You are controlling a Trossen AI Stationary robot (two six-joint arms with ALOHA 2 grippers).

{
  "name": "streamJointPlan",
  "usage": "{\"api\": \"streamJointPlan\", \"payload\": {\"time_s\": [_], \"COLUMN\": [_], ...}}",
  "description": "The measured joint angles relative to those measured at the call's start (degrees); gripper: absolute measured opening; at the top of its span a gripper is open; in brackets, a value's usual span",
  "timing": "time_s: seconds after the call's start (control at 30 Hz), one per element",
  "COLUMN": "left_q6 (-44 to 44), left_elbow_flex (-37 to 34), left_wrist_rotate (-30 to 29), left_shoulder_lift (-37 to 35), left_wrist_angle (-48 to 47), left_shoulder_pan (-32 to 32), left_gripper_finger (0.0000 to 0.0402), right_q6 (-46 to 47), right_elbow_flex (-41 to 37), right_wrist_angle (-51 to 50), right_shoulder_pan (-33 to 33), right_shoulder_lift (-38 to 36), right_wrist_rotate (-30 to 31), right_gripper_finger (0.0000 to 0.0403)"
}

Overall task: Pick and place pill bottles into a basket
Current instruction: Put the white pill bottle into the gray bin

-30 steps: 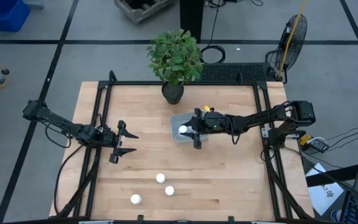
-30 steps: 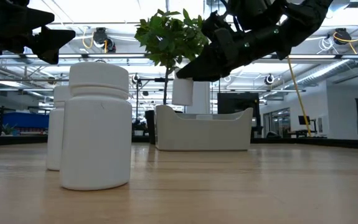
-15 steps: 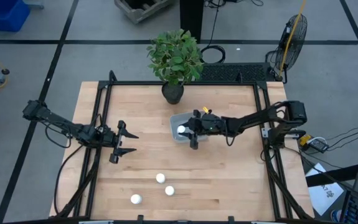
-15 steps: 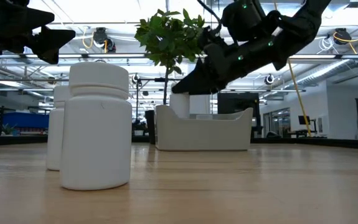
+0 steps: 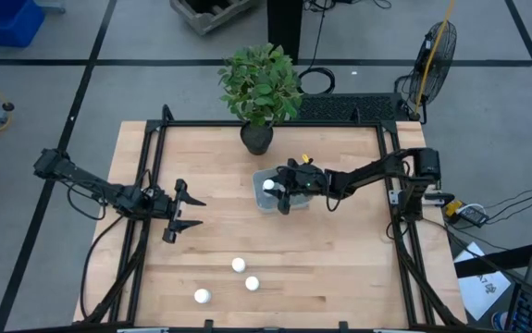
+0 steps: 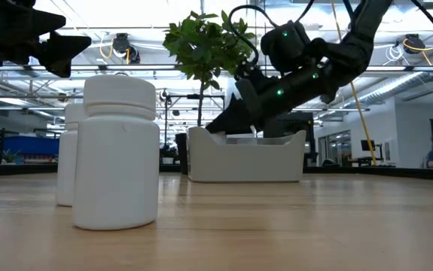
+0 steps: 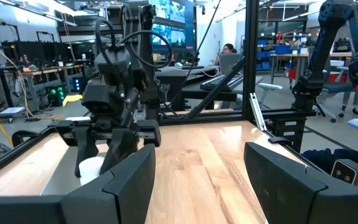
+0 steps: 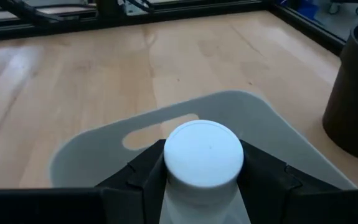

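left gripper idle, spread, over counter. three bottles wait near front edge. right gripper pinching a bottle, has dropped into the basket over the last second; release looks next.

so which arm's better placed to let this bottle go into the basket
Right. The right gripper already holds a pill bottle in its jaws, low inside the basket. The left gripper is open, apart from the basket, nearer the three bottles at the table's front.
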Motion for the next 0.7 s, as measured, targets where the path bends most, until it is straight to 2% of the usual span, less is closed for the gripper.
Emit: {"api": "streamJointPlan", "payload": {"time_s": [0.7], "left_q6": [0.0], "left_elbow_flex": [0.0], "left_wrist_rotate": [0.0], "left_shoulder_lift": [0.0], "left_wrist_angle": [0.0], "left_shoulder_pan": [0.0], "left_gripper_finger": [0.0251], "right_q6": [-0.2], "right_elbow_flex": [0.0], "right_wrist_angle": [1.2], "right_shoulder_pan": [-2.2], "right_shoulder_lift": [1.2], "right_wrist_rotate": [0.0], "right_gripper_finger": [0.0162]}}
